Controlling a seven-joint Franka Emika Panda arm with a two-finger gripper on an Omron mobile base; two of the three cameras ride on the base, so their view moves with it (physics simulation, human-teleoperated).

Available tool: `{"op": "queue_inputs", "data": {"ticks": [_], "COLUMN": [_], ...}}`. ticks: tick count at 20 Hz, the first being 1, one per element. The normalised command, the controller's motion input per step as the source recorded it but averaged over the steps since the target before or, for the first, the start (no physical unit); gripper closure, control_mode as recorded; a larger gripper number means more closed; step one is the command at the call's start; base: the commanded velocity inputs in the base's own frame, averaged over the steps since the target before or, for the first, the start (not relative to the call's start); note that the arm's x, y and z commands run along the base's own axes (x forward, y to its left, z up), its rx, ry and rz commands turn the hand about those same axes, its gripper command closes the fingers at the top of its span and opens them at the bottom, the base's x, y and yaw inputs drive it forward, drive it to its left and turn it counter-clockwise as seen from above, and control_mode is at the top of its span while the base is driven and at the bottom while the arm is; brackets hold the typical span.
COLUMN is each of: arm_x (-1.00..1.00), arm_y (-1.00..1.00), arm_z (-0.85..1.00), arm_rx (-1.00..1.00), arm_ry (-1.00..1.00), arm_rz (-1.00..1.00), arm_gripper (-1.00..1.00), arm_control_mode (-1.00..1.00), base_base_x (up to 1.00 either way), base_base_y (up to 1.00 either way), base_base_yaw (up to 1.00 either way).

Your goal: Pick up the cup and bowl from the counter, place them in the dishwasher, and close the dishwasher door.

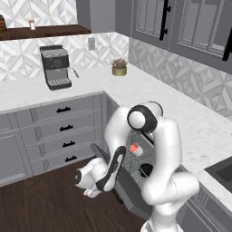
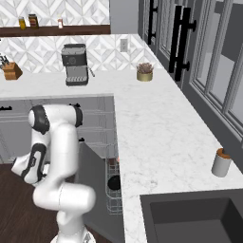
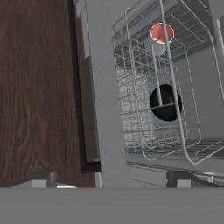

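Note:
The dishwasher door (image 3: pixel 103 87) stands partly raised, and I look along its grey edge, with a dark handle (image 3: pixel 85 113) on its outer side. Behind it the grey wire rack (image 3: pixel 144 127) of the dishwasher holds the pale cup (image 3: pixel 162 36) with its red-pink top and the dark bowl (image 3: pixel 165 103). My gripper (image 3: pixel 109 180) is open, one fingertip on each side of the door edge, holding nothing. From the left base view the cup (image 1: pixel 136 148) and the bowl (image 1: pixel 146 170) sit in the rack above the door (image 1: pixel 131 197). The right base view shows the tilted door (image 2: pixel 92 187), bowl (image 2: pixel 114 182) and counter (image 2: pixel 156 128).
Dark wood floor (image 3: pixel 35 87) lies outside the door. Drawer cabinets with black handles (image 1: pixel 65 129) stand to the left. On the worktop are a coffee machine (image 1: pixel 55 67), a potted plant (image 1: pixel 119 67) and a brown-capped soap bottle (image 2: pixel 220 163) beside the sink (image 2: pixel 190 218).

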Motion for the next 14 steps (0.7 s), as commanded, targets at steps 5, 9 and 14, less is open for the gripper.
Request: {"op": "queue_inputs", "data": {"ticks": [5, 9, 14], "arm_x": [0.29, 0.41, 0.46], "arm_y": [0.01, 0.09, 0.00], "arm_z": [-0.46, -0.63, -0.65], "arm_rx": [-0.14, -0.21, -0.18], "arm_ry": [0.08, 0.12, 0.02], "arm_rz": [-0.09, -0.09, -0.03], "arm_gripper": [-1.00, -1.00, -1.00], "arm_control_mode": [-1.00, -1.00, -1.00], "base_base_x": [0.00, 0.00, 0.00], "base_base_y": [0.00, 0.00, 0.00], "base_base_yaw": [0.00, 0.00, 0.00]}}
